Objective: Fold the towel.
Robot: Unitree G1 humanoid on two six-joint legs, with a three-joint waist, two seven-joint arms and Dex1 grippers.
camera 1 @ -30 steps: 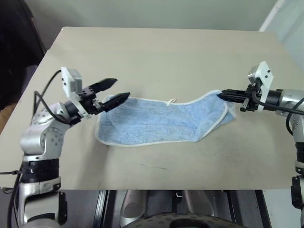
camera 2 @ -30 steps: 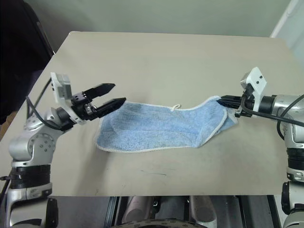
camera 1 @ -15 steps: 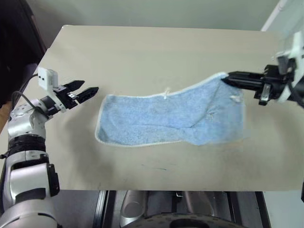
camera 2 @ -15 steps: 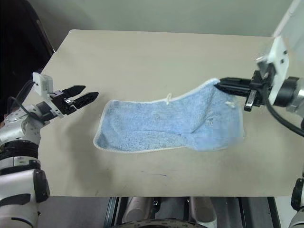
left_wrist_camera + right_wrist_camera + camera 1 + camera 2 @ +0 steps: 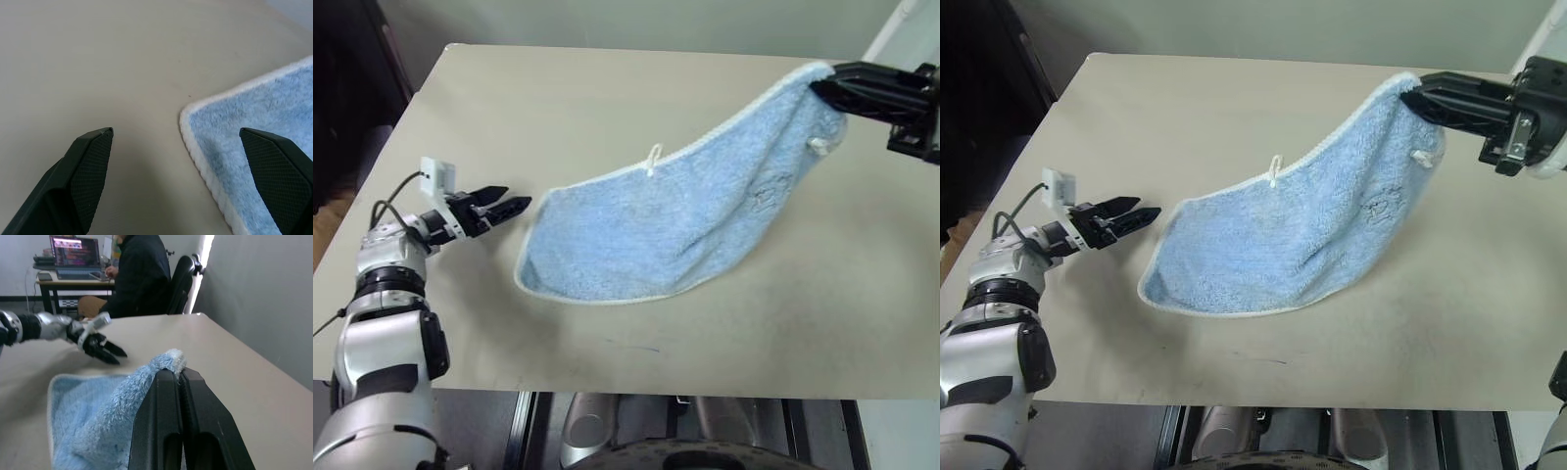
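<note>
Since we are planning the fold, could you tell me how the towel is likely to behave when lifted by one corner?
Probably floppy: the towel sags in a curve from the corner pinched in the right gripper down to the table. Likely light, as a small pinch carries it. Its fuzzy pile should resist slipping.

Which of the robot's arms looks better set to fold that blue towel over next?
Probably the right. Its gripper is shut on a corner of the towel, lifted off the table. The left gripper is open beside the towel's other end.
</note>
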